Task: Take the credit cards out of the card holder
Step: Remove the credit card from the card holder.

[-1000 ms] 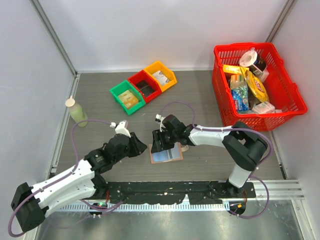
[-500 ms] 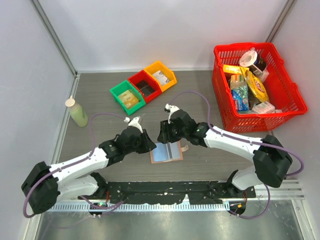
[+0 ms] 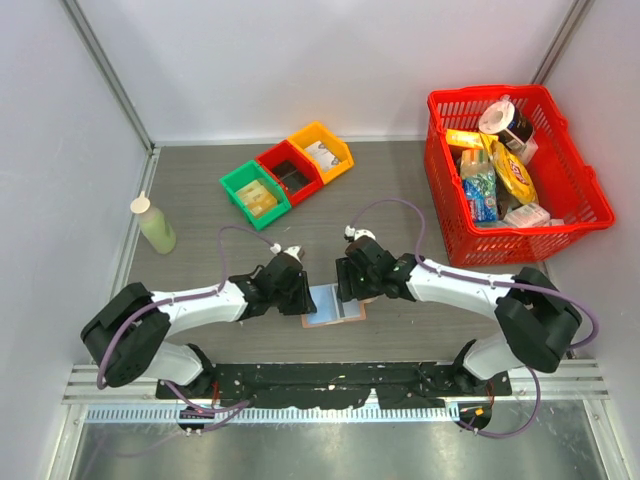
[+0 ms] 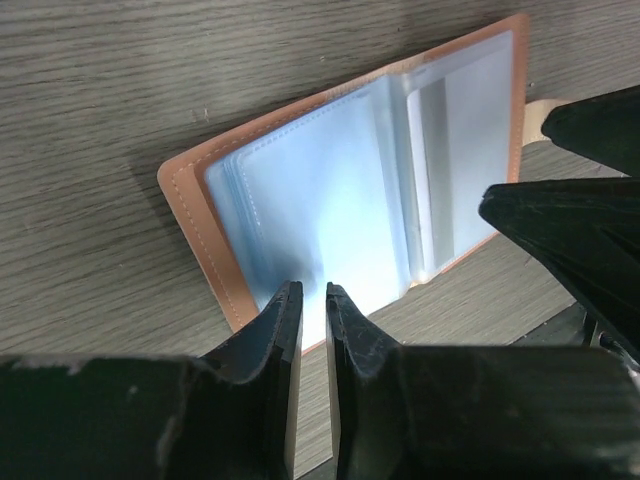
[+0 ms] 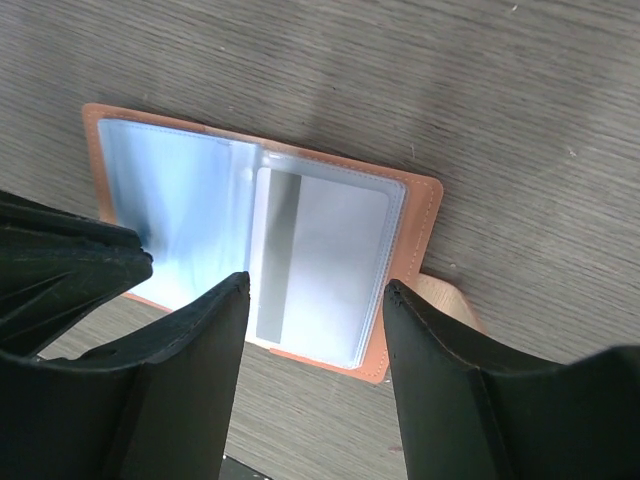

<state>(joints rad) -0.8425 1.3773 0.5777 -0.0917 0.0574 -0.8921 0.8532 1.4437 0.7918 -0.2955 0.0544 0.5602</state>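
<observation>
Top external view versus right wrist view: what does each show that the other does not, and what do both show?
Only the top external view shows the red basket, the three coloured bins and the bottle. Only the right wrist view shows the clear sleeve over a card up close. Both show the card holder open on the table and the right gripper above it.
</observation>
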